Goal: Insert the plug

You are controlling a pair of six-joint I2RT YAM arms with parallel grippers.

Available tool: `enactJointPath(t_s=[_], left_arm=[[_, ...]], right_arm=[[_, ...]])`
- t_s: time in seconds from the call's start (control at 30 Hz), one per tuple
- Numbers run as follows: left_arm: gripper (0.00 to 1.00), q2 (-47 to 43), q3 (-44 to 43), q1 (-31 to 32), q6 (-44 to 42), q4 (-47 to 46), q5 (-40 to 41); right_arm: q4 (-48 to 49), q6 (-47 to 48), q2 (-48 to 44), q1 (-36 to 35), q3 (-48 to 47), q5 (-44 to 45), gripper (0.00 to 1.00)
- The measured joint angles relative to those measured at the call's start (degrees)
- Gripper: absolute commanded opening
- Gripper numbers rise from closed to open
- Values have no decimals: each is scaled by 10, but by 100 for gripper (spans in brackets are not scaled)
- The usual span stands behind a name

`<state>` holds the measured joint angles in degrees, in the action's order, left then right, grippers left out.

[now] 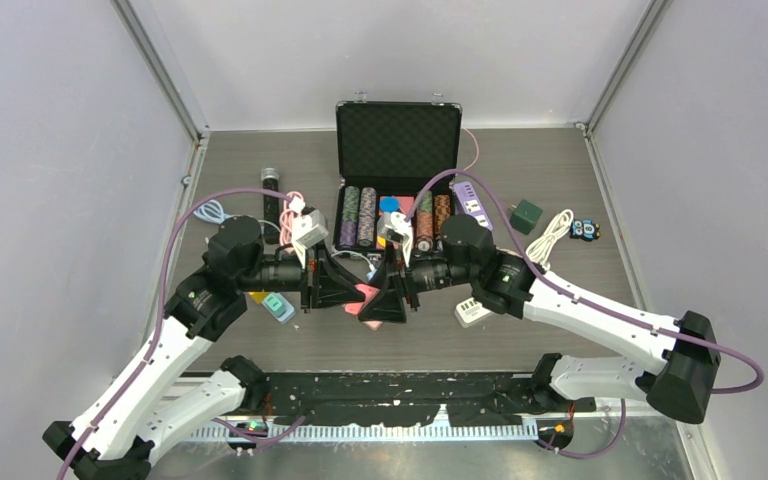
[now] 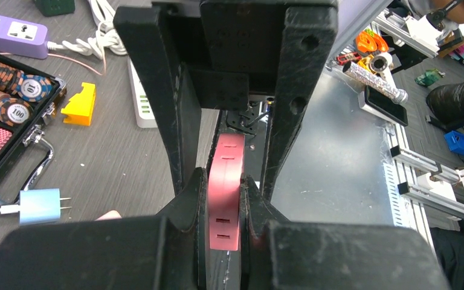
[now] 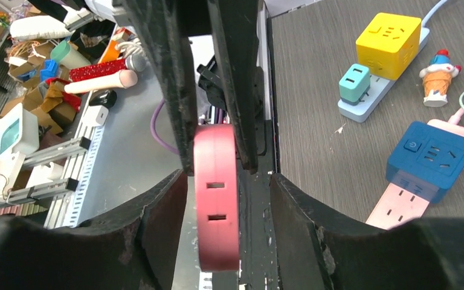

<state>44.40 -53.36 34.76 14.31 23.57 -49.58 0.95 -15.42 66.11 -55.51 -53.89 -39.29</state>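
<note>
Pale walls are closing in the grey wood-grain table on the left, far and right. The open black poker-chip case is standing far centre, with a purple power strip lying just right of it. Bare surface is showing along the near edge and in the far corners. Mid-table, the arms are facing tip to tip. The left gripper is clamping the pink socket block between its fingers. The right gripper is straddling that block, fingers apart, touching neither face.
</note>
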Motion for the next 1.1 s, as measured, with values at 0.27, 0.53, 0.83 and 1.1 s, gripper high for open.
enactJointPath(t_s=[0.27,0.53,0.83,1.1], left_arm=[[0,6,-13,0,-2,5,2],[0,10,-13,0,-10,10,1],[0,13,-13,0,-16,23,1],[0,14,-15,0,-18,32,1]], right_arm=[[-9,5,20,0,0,-9,38],[-5,-1,20,-2,0,-2,66],[8,-6,8,-2,2,15,47],[7,-9,8,-2,2,12,52]])
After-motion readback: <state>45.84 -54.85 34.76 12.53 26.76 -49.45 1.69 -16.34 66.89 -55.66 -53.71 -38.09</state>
